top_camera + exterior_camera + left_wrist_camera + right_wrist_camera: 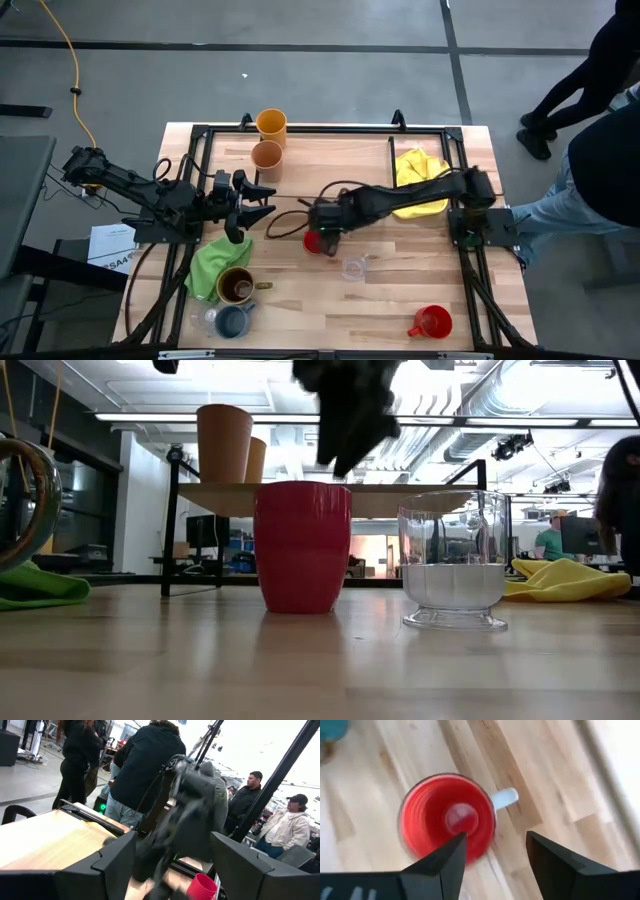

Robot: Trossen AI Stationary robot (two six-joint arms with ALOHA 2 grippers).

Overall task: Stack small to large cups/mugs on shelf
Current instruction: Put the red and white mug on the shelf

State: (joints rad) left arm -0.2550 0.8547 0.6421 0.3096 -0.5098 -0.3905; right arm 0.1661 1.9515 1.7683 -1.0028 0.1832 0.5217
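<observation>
A red mug stands upright on the tabletop near the middle; from above it shows a pale handle. My right gripper hangs open just above it, clear of its rim. A clear glass stands beside the mug. An orange cup and a tan cup stand on the shelf at the back. My left gripper waits open at the left, pointing level.
A brown mug sits on a green cloth at the near left, with a blue-grey mug in front of it. A second red mug is near right. A yellow cloth lies far right. People stand beyond the table's right edge.
</observation>
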